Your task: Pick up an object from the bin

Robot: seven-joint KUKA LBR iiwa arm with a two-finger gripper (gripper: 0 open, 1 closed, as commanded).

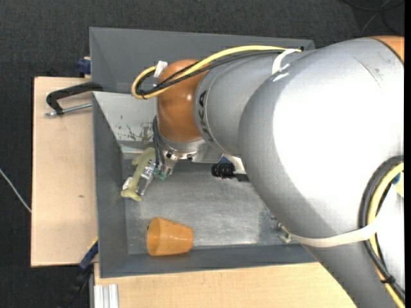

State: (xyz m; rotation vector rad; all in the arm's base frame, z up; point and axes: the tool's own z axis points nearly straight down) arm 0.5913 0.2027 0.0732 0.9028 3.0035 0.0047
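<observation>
- Pale yellow-green and elongated, the gripper's fingers are in the left part of the bin (106,191), close to the left wall and about midway between the back and front walls.
- They sit right at the lower end of the gripper (149,171), joined to its metal links. Whether the gripper is open or closed cannot be told, as the wrist above hides that part.
- The fingers' long axis runs on a diagonal. Their upper end is toward the wrist and the back right, and their lower end points to the front left, toward the left wall.
- An orange cup (169,236) lies on its side on the floor near the front wall, well apart from the gripper. Its long axis runs left to right, with the wider end toward the left wall.
- The floor between the pale fingers and the cup is bare scuffed grey metal.
- An orange-brown cover (176,108) wraps the wrist just above the gripper, and a yellow cable (212,56) loops over it.
- The broad grey arm (308,140) covers the right half of the bin.
</observation>
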